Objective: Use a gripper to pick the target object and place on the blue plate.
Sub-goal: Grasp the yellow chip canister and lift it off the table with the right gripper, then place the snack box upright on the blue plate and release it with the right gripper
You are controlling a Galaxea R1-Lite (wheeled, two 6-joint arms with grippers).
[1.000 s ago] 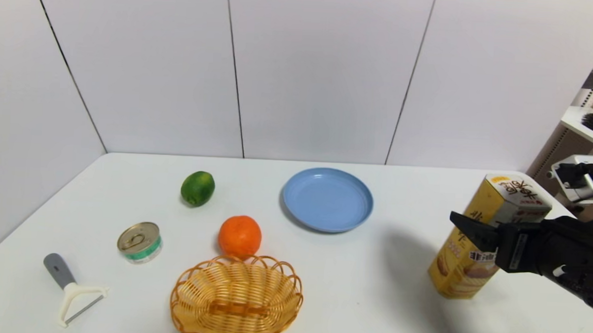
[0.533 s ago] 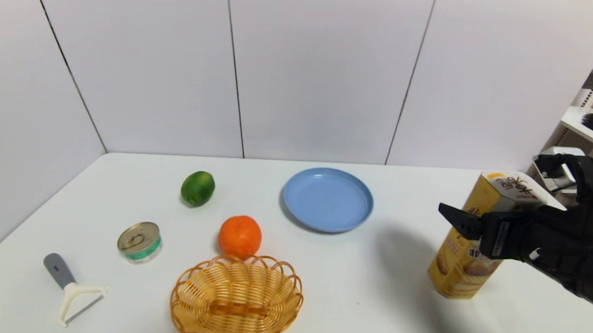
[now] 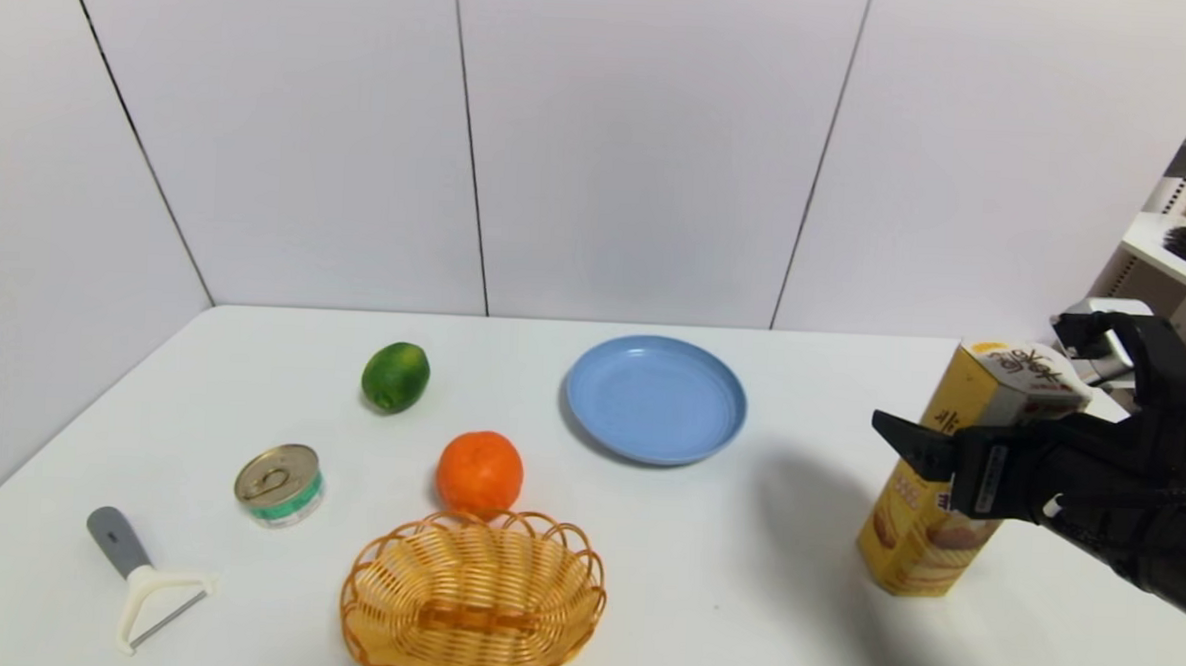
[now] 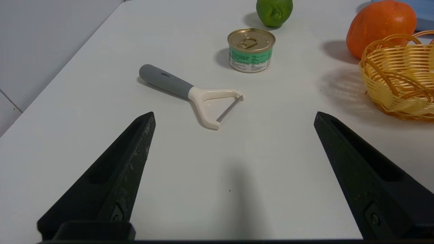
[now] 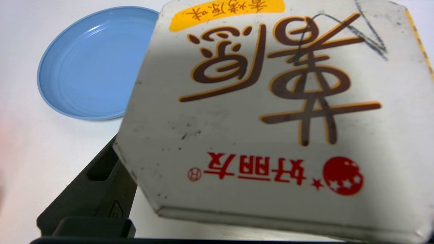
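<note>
1. Black fingers of the right gripper point(image 3: 933, 458) sit around the middle of the target object point(image 3: 930, 533), the tall yellow box at the right side of the surface point(image 3: 741, 600). From the head view I read this as a grasp closing on the box, but the far finger is hidden behind the carton, so I can't confirm firm contact on both sides.

2. The box leans, its top tipped away toward the right, while its base appears to rest on the surface. I would square the hold before lifting: cardboard gives, so squeeze only enough to stop slipping.

3. The right wrist view is filled by the box's hexagonal lid point(image 5: 271, 112), with one finger point(image 5: 98, 189) just below its edge. That suggests the grip is well under the top, which should carry the weight fairly.

4. Lift straight up first, then travel left toward the blue plate point(image 3: 655, 399), which lies well apart from the box with bare surface between.

5. Set the base down inside the rim, level, and let go only once it stands; a tall box on a shallow plate may topple.

6. The left gripper point(image 4: 234, 117) hangs spread wide, holding nothing, above the peeler point(image 4: 193, 93); I'd leave it parked.
</note>
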